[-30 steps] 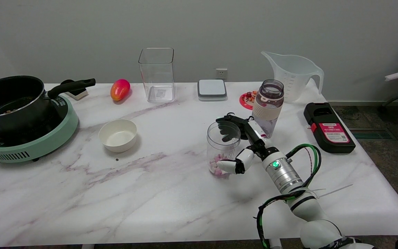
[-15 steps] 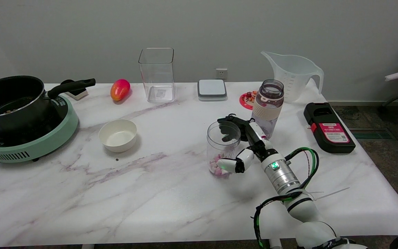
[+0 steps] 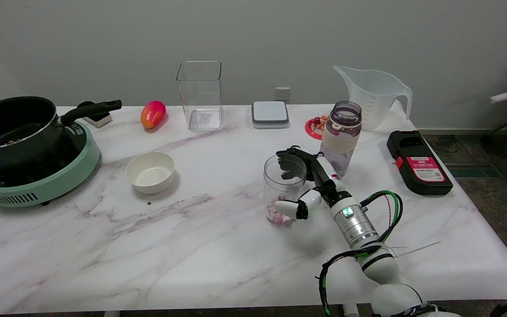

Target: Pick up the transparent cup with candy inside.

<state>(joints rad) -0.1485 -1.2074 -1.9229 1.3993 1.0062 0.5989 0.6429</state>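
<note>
The transparent cup (image 3: 283, 187) stands upright on the marble table (image 3: 200, 246), right of centre, with pink and white candy (image 3: 278, 214) at its bottom. My right hand (image 3: 323, 176) reaches in from the lower right and wraps the cup. Its black fingers (image 3: 292, 159) curl behind the upper wall and show through the plastic. The white thumb lies against the lower front by the candy. The cup's base still rests on the table.
A bottle (image 3: 341, 134) stands right behind my hand. A black and pink box (image 3: 418, 163) and a measuring jug (image 3: 374, 94) are to the right. A white bowl (image 3: 150, 171), pot on a green cooker (image 3: 24, 145), mango (image 3: 152, 114) and tall clear container (image 3: 200, 94) are left and back.
My right arm has slid a little to the left. The thumb is still against the cup's lower front. The cup has stayed in place.
</note>
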